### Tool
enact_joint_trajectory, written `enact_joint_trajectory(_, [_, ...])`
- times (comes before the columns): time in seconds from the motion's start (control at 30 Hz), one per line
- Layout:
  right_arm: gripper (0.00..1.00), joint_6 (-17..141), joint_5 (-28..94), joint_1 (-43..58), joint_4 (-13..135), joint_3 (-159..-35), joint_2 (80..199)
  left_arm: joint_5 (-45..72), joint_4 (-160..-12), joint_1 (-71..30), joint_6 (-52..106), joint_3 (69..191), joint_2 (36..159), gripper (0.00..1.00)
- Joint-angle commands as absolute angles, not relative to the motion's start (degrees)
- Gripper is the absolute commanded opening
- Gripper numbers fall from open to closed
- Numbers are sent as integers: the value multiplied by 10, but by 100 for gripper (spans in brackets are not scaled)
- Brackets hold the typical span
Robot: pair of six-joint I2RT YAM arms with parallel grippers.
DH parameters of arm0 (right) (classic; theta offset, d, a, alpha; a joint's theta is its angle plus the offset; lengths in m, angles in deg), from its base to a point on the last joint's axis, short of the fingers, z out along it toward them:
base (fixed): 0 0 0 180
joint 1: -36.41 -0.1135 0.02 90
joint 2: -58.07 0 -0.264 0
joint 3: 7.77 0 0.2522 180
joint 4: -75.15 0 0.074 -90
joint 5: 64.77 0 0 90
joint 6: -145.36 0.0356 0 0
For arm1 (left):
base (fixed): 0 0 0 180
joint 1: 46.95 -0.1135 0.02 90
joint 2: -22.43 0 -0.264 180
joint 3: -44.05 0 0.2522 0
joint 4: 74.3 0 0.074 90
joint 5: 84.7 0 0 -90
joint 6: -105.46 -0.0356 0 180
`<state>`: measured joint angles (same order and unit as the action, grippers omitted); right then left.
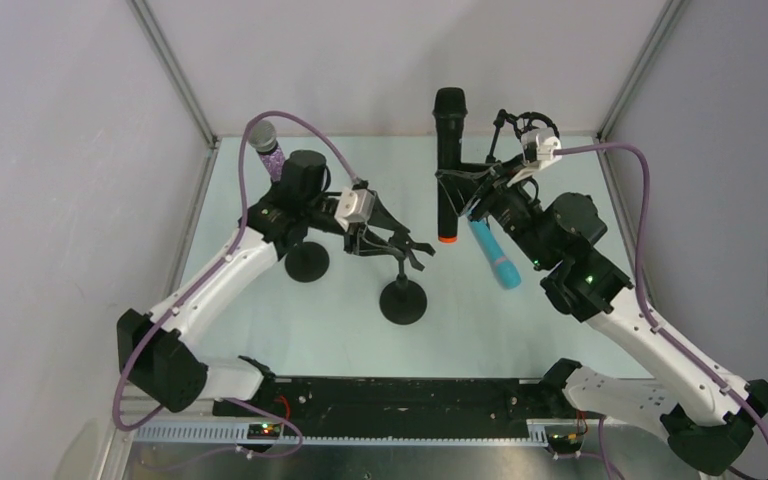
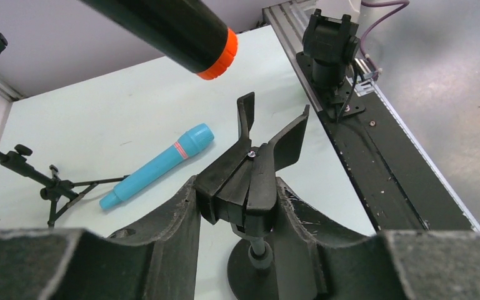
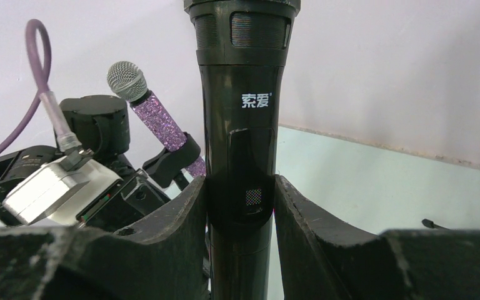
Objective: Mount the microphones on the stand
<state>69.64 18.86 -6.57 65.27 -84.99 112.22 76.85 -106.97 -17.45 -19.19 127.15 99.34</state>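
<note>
While the left gripper (image 2: 237, 199) stands pinched shut on the forked clip (image 2: 253, 172) of the middle stand (image 1: 403, 300), holding its prongs open and upward, the right gripper (image 3: 240, 200) is clamped tight round the body of the black microphone (image 3: 240, 125). From where I stand, everything hangs on the orange end (image 2: 215, 53). It hovers just above and beyond the fork, apart from it, with the microphone's long axis running away toward the far wall and its tail aimed at the clip. I'd say the right arm must bring it down into the prongs. The purple microphone (image 3: 162, 128) already sits clipped further left, and the teal microphone (image 2: 156, 165) lies flat on the table (image 1: 360, 330), touched by neither arm.
</note>
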Motion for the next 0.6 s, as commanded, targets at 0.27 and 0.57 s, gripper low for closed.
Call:
enact_joint_trajectory(0.27, [0, 669, 179, -92, 747, -856, 1113, 657, -1080, -148, -181, 1249, 952, 2])
enact_joint_trajectory(0.57, [0, 591, 122, -138, 960, -738, 1106, 514, -1000, -137, -28, 1213, 934, 0])
